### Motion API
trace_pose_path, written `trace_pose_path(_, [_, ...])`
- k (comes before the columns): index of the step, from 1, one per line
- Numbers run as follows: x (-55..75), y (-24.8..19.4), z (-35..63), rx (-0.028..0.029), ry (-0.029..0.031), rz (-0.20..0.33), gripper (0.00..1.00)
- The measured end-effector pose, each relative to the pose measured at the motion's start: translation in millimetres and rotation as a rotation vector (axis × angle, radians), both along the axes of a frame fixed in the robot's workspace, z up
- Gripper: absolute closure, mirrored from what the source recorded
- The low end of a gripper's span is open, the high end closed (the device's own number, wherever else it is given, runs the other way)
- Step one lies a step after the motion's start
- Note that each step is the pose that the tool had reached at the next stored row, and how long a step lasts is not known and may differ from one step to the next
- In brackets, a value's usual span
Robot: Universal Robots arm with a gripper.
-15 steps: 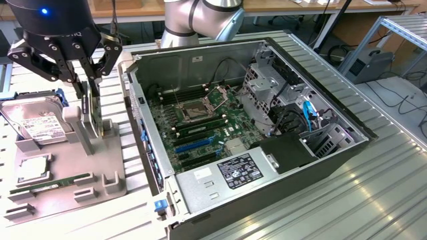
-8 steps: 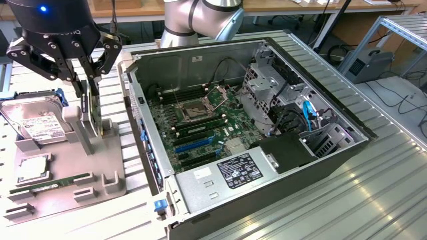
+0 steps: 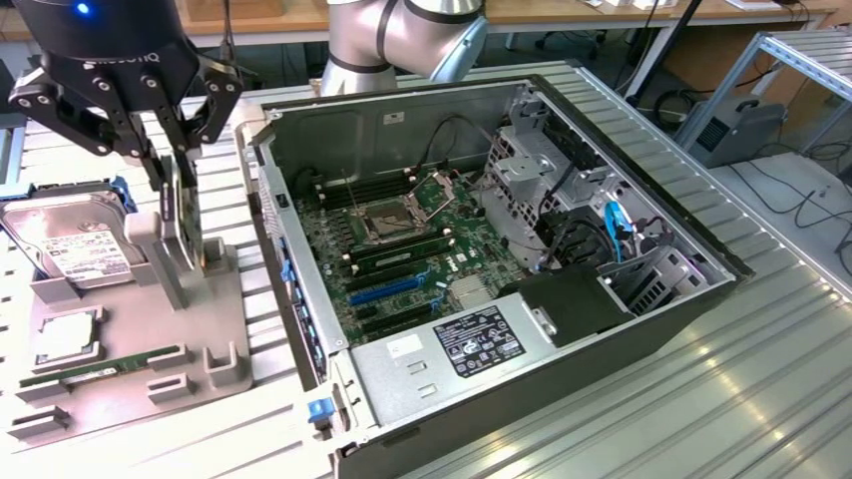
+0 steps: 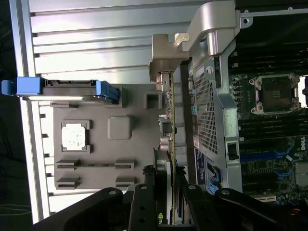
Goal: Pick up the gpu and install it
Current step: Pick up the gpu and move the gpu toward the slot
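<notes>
The gpu [image 3: 182,244] is a thin card standing on edge over the grey holder tray [image 3: 200,399] at the exterior view's left. My gripper [image 3: 174,165] comes down from above with its black fingers on both faces of the card, shut on it. In the wrist view the gpu [image 4: 168,120] appears edge-on, brownish board beside a black face, with its silver bracket [image 4: 166,53] at the far end, and my gripper [image 4: 169,197] clamps the near end. I cannot tell whether the card's lower edge has left the tray. The open computer case [image 3: 665,230] lies beside it, motherboard [image 3: 399,249] exposed.
On the tray sit a silver hard drive [image 3: 74,244] with blue rails, a CPU [image 3: 64,339] and a green RAM stick [image 3: 114,364]. Blue expansion slots [image 3: 386,289] lie on the motherboard near the case's rear wall. Cables and a drive cage [image 3: 533,170] crowd the case's far side.
</notes>
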State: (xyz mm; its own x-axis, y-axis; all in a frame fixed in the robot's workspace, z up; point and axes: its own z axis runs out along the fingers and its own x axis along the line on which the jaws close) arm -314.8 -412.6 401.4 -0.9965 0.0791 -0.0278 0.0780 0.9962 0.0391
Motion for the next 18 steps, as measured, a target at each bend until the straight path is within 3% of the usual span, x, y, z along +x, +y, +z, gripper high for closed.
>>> trace_pose_path(18, [0.0,0.0,12.2,0.0,0.0,0.0,0.73])
